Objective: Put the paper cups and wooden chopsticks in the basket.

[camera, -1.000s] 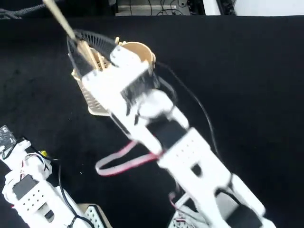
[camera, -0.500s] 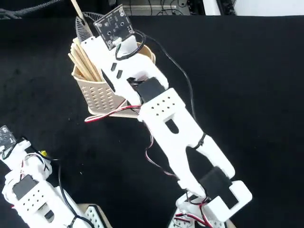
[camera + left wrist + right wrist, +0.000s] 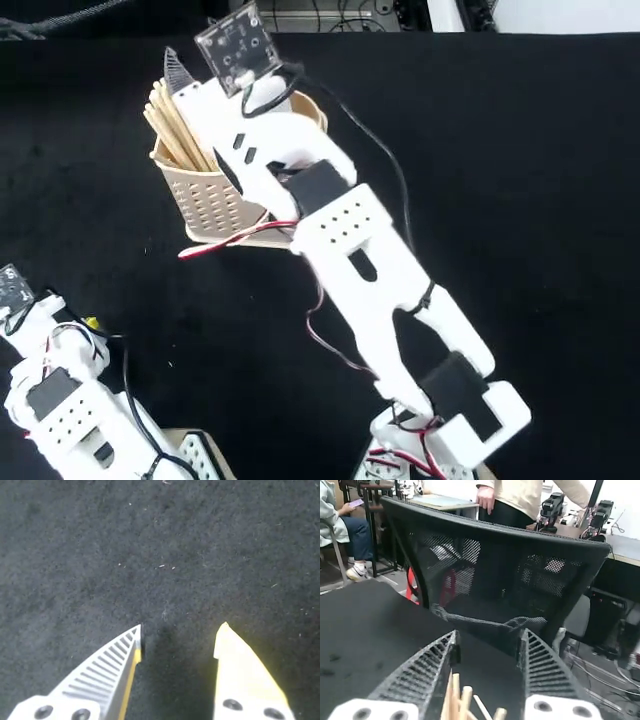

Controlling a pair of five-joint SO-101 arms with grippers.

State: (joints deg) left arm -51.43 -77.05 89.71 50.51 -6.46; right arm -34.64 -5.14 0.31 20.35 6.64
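A: Layout, big to small?
B: The black table (image 3: 520,200) carries everything. Reference point is the basket (image 3: 210,205): beige, perforated, upright on the cloth. A black mesh chair (image 3: 495,570) stands beyond the basket, off the table.
A: Arms?
B: The right arm (image 3: 370,260) is stretched across the table to the basket, with its wrist over the basket's rim and hiding part of it. The left arm (image 3: 60,410) sits folded on the near side, well apart from the basket.
A: Grippers?
B: The right gripper (image 3: 490,635) hangs directly above the basket with its fingers spread apart. Stick tops poke up just under the gap. The left gripper (image 3: 181,627) is well away from the basket, pointed down at the black cloth, also spread wide.
A: Task items?
B: Paper cup (image 3: 310,108): only a curved tan rim shows, on the side of the basket away from the sticks, right against the right arm's wrist. I can't tell whether it sits inside the basket or just beside it, because the arm covers the rest.
B: Chopsticks (image 3: 175,125): a bundle stands in the basket, leaning on its wall at the side opposite the cup, with the tops sticking out above the rim.
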